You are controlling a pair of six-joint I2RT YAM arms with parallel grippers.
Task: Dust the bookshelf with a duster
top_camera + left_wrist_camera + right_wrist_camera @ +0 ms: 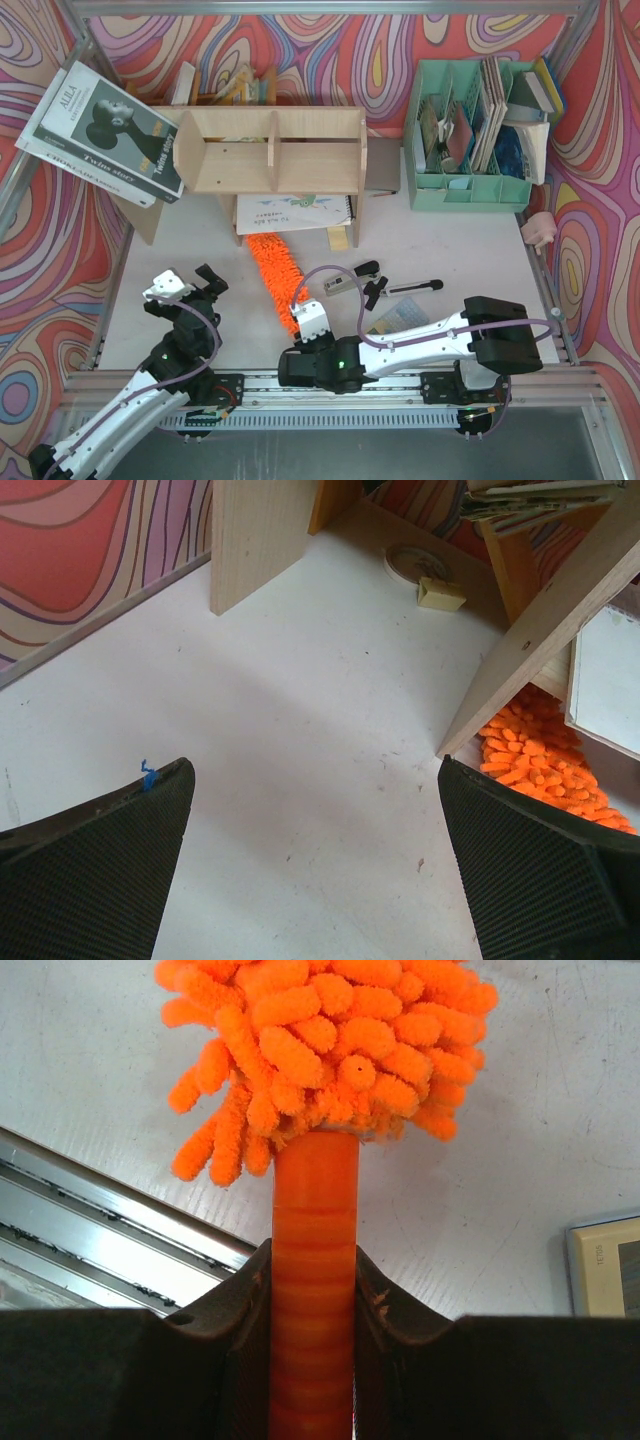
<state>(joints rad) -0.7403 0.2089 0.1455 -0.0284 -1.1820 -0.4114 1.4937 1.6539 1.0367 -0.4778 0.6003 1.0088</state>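
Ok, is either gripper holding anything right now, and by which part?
The right gripper is shut on the duster, gripping its stick handle close to the fluffy head. The left gripper is open and holds nothing.

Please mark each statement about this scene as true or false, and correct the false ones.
1. The right fingers are shut on the handle of the duster. True.
2. The left fingers grip a book. False: they are open and hold nothing.
3. The head of the duster rests on top of the bookshelf. False: it lies on the table, low at the shelf's front.
4. A green file organizer stands right of the bookshelf in the top view. True.
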